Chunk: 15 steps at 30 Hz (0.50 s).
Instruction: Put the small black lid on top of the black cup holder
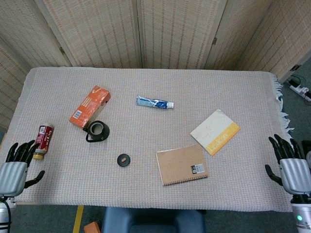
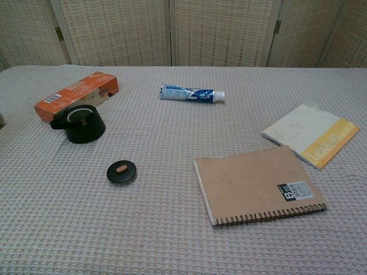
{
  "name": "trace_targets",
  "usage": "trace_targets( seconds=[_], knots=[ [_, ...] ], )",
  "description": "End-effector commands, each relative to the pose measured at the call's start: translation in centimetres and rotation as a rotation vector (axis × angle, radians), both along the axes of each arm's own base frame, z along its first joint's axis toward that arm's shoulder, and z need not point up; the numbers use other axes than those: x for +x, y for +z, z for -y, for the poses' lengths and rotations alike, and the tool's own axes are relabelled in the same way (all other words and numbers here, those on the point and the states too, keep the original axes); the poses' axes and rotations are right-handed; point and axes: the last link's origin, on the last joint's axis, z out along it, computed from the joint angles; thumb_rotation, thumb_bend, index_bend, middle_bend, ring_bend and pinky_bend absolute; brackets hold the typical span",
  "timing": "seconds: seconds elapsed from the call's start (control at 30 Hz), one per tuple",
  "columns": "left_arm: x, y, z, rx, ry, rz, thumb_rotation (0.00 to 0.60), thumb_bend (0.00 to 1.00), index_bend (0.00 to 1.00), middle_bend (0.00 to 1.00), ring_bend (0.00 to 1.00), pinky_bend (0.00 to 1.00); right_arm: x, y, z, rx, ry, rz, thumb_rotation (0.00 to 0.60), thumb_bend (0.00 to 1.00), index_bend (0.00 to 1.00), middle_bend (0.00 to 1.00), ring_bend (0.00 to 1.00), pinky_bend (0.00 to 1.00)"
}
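The small black lid (image 1: 124, 159) (image 2: 121, 171), round with a tan knob in its middle, lies flat on the cloth near the front centre. The black cup holder (image 1: 97, 131) (image 2: 81, 122) stands upright behind and to the left of it, with its handle pointing left and its top uncovered. My left hand (image 1: 16, 165) hovers at the table's front left corner, fingers spread, holding nothing. My right hand (image 1: 289, 162) stays at the front right corner, likewise spread and empty. Neither hand shows in the chest view.
An orange box (image 1: 89, 106) (image 2: 75, 95) lies just behind the cup holder. A red bottle (image 1: 43, 141) lies beside my left hand. A toothpaste tube (image 1: 155, 102) (image 2: 191, 93), a brown spiral notebook (image 1: 182, 164) (image 2: 258, 183) and a white and yellow booklet (image 1: 215, 131) (image 2: 310, 133) lie further right.
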Motion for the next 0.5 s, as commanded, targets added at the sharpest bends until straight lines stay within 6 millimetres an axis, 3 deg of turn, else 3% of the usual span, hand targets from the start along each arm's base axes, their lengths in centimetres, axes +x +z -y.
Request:
trace_targets(
  seconds=[0.03, 0.23, 0.5],
  knots=[
    [0.0, -0.1, -0.1, -0.003, -0.001, -0.001, 0.600, 0.23, 0.10, 0.05, 0.07, 0.03, 0.0, 0.1, 0.0, 0.000, 0.000, 0.001, 0.600, 0.37, 0.00, 0.09, 0.12, 0.00],
    [0.2, -0.3, -0.4, -0.010, -0.015, -0.003, 0.600, 0.23, 0.10, 0.06, 0.09, 0.05, 0.0, 0.0, 0.0, 0.003, -0.003, -0.001, 0.600, 0.37, 0.01, 0.09, 0.12, 0.00],
    [1.1, -0.3, -1.4, -0.011, -0.087, -0.008, 0.600, 0.23, 0.15, 0.17, 0.22, 0.16, 0.1, 0.4, 0.2, -0.005, 0.010, -0.006, 0.600, 0.37, 0.01, 0.09, 0.13, 0.00]
  ],
)
